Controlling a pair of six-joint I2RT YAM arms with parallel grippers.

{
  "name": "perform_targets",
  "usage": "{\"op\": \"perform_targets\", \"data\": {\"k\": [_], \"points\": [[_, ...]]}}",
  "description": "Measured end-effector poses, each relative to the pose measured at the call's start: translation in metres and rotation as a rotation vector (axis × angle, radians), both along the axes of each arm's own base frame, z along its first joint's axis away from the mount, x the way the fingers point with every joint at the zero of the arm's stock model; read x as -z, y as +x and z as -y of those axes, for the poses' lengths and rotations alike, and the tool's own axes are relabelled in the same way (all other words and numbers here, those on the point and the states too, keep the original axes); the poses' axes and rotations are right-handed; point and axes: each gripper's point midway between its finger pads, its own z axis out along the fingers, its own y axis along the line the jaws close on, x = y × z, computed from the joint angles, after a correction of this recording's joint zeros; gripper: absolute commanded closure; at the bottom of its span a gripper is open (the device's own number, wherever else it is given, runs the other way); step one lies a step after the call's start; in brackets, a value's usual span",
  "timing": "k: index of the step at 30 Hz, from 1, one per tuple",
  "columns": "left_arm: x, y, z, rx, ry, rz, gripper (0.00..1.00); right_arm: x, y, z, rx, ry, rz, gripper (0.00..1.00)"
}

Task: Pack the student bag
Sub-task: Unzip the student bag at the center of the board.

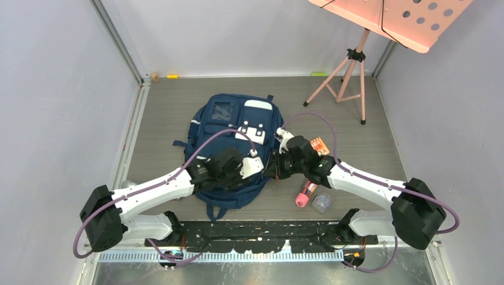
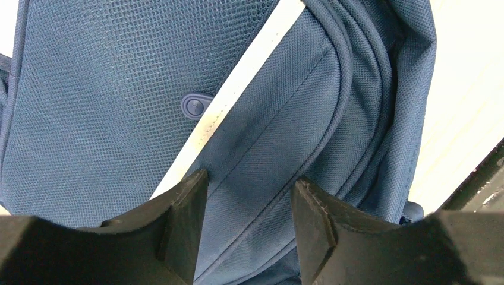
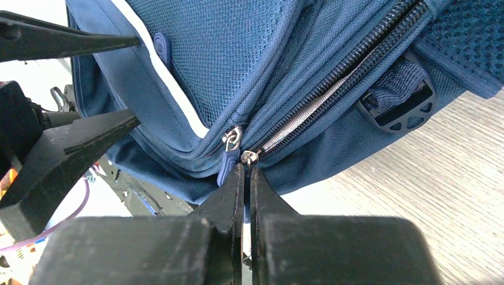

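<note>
On the worktop [image 1: 380,148] the soft, limp student bag [image 1: 205,127] is best taken by its zipper pull [image 3: 248,157], pinched in the closed right tool [image 3: 246,172]; the left tool [image 2: 249,190] gapes above the fabric.

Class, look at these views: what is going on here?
Two robot arms are working on the student bag, lying flat on the table. The right claw is shut on a zip pull at the bag's edge, the zip partly open. The left claw hangs open over the fabric beside it. A pink tube lies outside.
</note>
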Motion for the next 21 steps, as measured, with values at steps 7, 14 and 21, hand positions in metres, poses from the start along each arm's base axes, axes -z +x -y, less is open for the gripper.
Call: {"op": "perform_targets", "data": {"k": [7, 14, 21], "points": [[-0.003, 0.006, 0.005, -0.019, 0.008, 0.012, 1.00, -0.006, 0.004, 0.002, 0.012, 0.016, 0.023, 0.99], [-0.021, 0.007, 0.009, -0.066, -0.066, 0.029, 1.00, -0.009, 0.005, 0.005, 0.007, 0.015, 0.049, 0.99], [-0.054, 0.022, 0.022, -0.142, -0.178, 0.014, 1.00, -0.019, -0.001, 0.006, -0.019, 0.010, 0.108, 0.99]]}}
